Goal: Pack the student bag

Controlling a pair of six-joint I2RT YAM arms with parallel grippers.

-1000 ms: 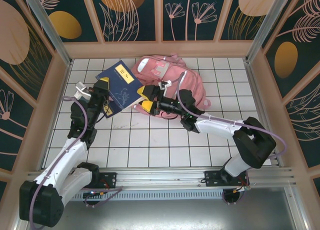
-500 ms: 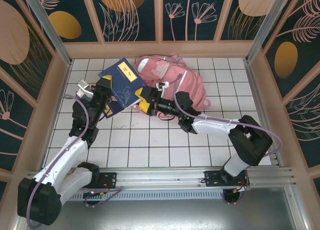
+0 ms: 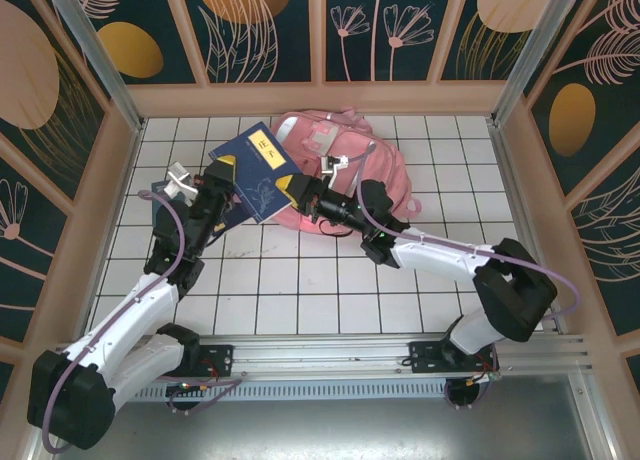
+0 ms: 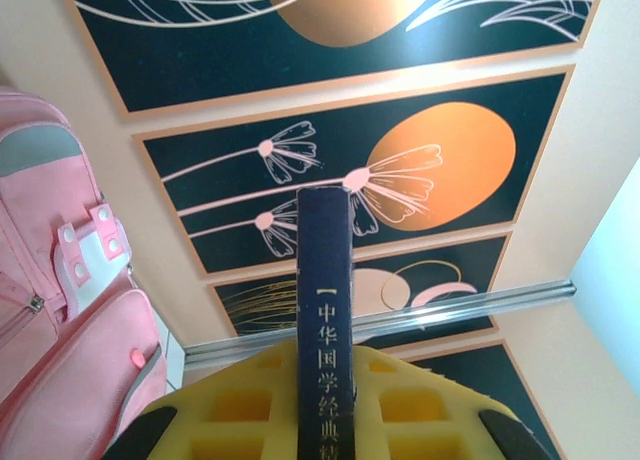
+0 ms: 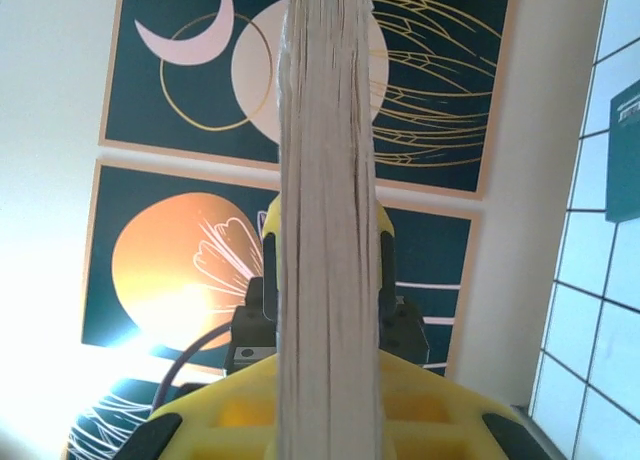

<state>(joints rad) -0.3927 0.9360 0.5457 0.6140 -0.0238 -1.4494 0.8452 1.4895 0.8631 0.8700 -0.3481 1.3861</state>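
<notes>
Since a second ago, the right hand (image 3: 291, 195) has shut on the thin dark blue hardback book (image 3: 255, 165). The book has also tipped up and slid a little toward 3 o'clock.

From above, both hands hold the book over the white tiled desk (image 3: 300, 280). The left hand (image 3: 226, 178) is clamped on the book's 8 o'clock side. The right hand pinches its 4 o'clock side. The big pink fabric student bag (image 3: 392, 170) with silvery stripes lies on the desk toward 12 o'clock. It is just behind the book and the right hand. The book covers part of the bag's 9 o'clock edge.

In the left wrist view, the book's blue spine (image 4: 325, 280), with pale letters, stands straight up. The left hand's yellow fingers (image 4: 230, 420) press it from both sides. The student bag (image 4: 50, 280) is at 9 o'clock, near the book but not touching it.

In the right wrist view, the book's pale page edge (image 5: 328, 180) runs up the middle. It is squeezed between the right hand's yellow fingers (image 5: 230, 415). A strip of tiled desk (image 5: 600, 280) shows at 3 o'clock.
</notes>
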